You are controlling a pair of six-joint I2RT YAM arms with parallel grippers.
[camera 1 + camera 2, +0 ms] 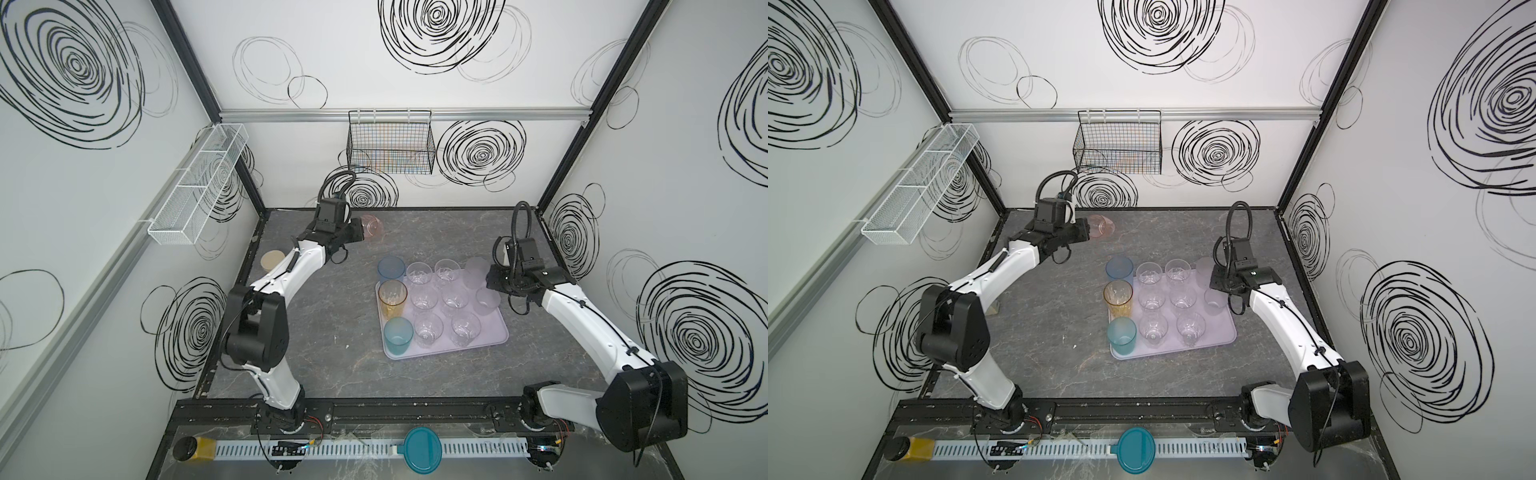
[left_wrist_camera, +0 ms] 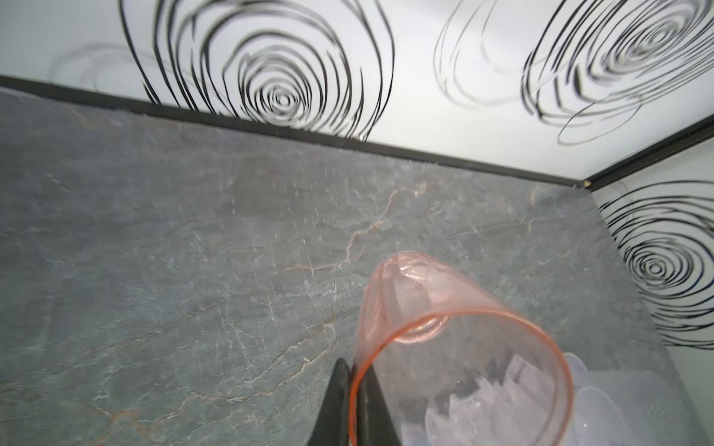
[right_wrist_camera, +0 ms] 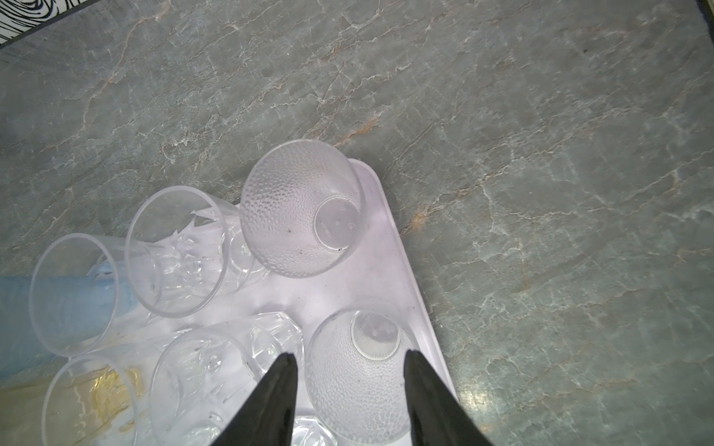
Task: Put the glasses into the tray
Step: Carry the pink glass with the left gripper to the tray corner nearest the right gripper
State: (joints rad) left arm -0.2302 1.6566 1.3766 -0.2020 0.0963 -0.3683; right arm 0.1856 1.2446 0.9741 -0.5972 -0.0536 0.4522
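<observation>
1. Nearest, well in front of the tray (image 1: 494, 334), a round teal lid (image 1: 421, 449) lies by the front rail. It is no part of the task.
2. Along the tray's left edge, three tall glasses are stood in a file: the teal tumbler (image 1: 398, 336) nearest, then the amber tumbler (image 1: 392, 298), then the blue tumbler (image 1: 391, 268). Each is upright, mouth up and long axis vertical. Clear cut tumblers are packed close beside them, a spacing judged to leave room for the rest.
3. At the tray's right edge, the right gripper (image 3: 349, 353) is held over a frosted dimpled tumbler (image 3: 340, 390), its jaws apart, one to either side of the glass. That tumbler stands upright just inside the rim, base down.
4. Well beyond the tray's far left corner, near the back wall, the left gripper (image 2: 351, 367) is clamped on the pink tumbler (image 2: 444, 328). The thin wall is pinched at the rim, one finger inside and one outside, which is judged to suit a cup too wide to span. The long axis is tipped well over, mouth towards the gripper and base pointing away. The glass is held clear of the table.
5. The pink tumbler is the only glass seen off the tray. It is judged to need righting before it is set on the bare near right corner.
</observation>
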